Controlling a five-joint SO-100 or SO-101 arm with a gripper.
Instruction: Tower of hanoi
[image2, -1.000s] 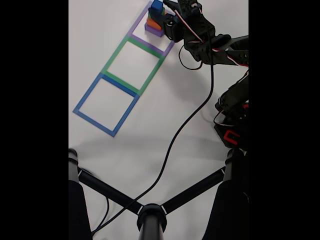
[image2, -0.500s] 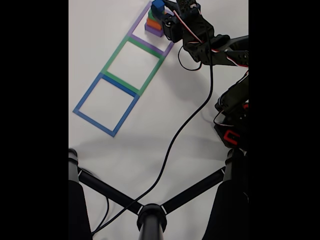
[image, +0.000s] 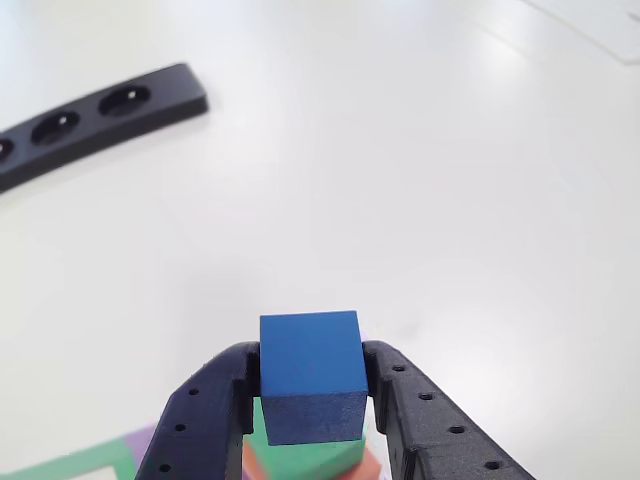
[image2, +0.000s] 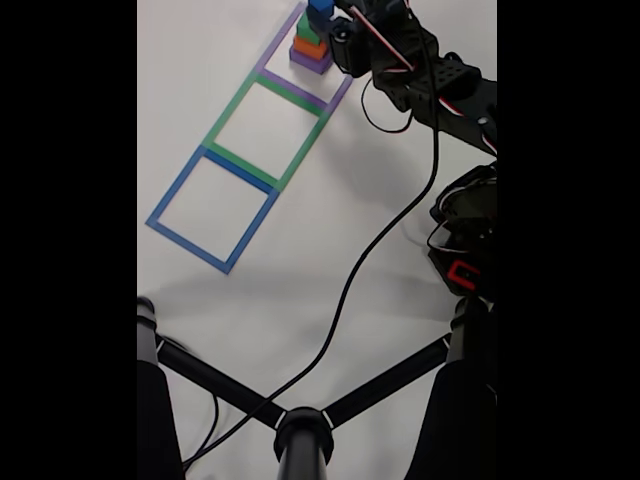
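In the other view my gripper (image: 312, 372) is shut on the blue cube (image: 310, 385), with one black finger against each side face. Just under the cube I see the top of the green block (image: 312, 460) and a corner of the salmon-orange block (image: 373, 467). In the fixed view the stack stands at the top edge inside the purple tape outline: purple block (image2: 309, 63) at the bottom, then orange (image2: 306, 48), then green (image2: 307, 33). The blue cube (image2: 319, 10) is on top, in the gripper (image2: 326, 12). Whether the cube still touches the green block I cannot tell.
Green tape outline (image2: 264, 131) and blue tape outline (image2: 212, 208) run in a row below the purple one (image2: 277, 48). A black bar with round holes (image: 100, 108) lies beyond the stack. A black cable (image2: 350, 280) crosses the table, and black stand legs (image2: 303, 425) fill the bottom.
The arm has moved only slightly in the fixed view. The blue cube, held in the jaws, has shifted slightly up and to the right over the stack.
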